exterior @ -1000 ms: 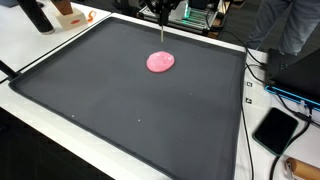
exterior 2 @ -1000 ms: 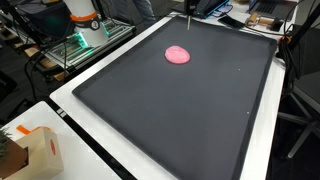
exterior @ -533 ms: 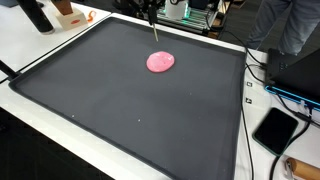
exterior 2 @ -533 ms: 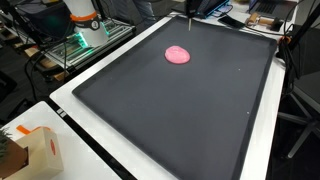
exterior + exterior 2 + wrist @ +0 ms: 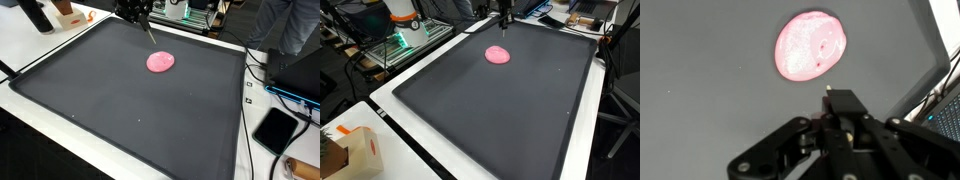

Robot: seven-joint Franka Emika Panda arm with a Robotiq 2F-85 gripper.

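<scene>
Gripper (image 5: 138,16) hangs over the far edge of the black mat (image 5: 120,110), up at the top of both exterior views (image 5: 505,17). The fingers are pressed together on the upper end of a thin rod (image 5: 149,33), which slants down and to the right from them. In the wrist view the two linkages meet at a dark block in the middle (image 5: 845,100), with no gap that I can see between the pads. The rod itself shows there only as a small point just beyond the block. The pink blob (image 5: 160,62) lies flat on the far half of the mat, a rounded, slightly uneven patch. It sits near the rod's lower end but apart from it, just to the right and nearer to the camera. I cannot tell whether the rod's tip rests on the mat or hangs above it. In an exterior view the blob (image 5: 498,55) sits just below the gripper, and in the wrist view it fills the upper middle (image 5: 810,45), beyond the fingers, with a few small dark specks on its surface. Off the mat, a dark phone (image 5: 275,130) lies on the white table (image 5: 60,40) at the near right. A cardboard box (image 5: 355,150) stands at the near left corner in an exterior view.
</scene>
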